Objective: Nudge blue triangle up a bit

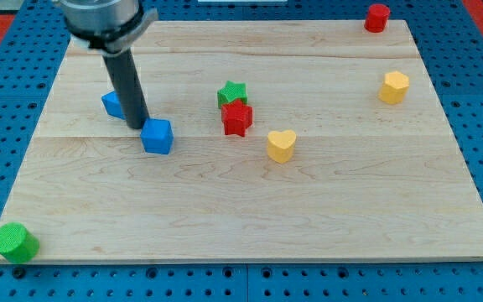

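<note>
Two blue blocks lie at the view's left. One blue block (111,104), partly hidden behind the rod, looks like the blue triangle. The other is a blue cube (158,136) just below and right of it. My tip (138,126) rests on the board between them, touching or nearly touching the cube's upper left edge and just right of the half-hidden blue block.
A green star (232,93) and a red star (236,117) sit together at the centre, with a yellow heart (281,145) to their lower right. A yellow hexagon (394,86) and a red cylinder (377,18) lie at the upper right. A green cylinder (13,242) is at the lower left corner.
</note>
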`<state>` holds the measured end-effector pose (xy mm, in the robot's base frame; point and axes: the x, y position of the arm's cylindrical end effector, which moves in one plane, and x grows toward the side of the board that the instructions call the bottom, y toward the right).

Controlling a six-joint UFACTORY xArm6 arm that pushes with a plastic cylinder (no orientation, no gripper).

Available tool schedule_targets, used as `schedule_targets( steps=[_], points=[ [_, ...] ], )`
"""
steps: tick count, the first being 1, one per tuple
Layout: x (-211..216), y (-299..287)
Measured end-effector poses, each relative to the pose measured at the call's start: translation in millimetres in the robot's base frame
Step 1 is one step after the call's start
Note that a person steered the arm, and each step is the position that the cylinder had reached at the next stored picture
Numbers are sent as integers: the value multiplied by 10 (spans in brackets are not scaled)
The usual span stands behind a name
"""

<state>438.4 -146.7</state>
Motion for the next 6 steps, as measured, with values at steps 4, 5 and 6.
schedule_targets(
  steps=[4,5,6],
  points=[
    [306,-326],
    [167,-268],
    [-19,-91]
  ],
)
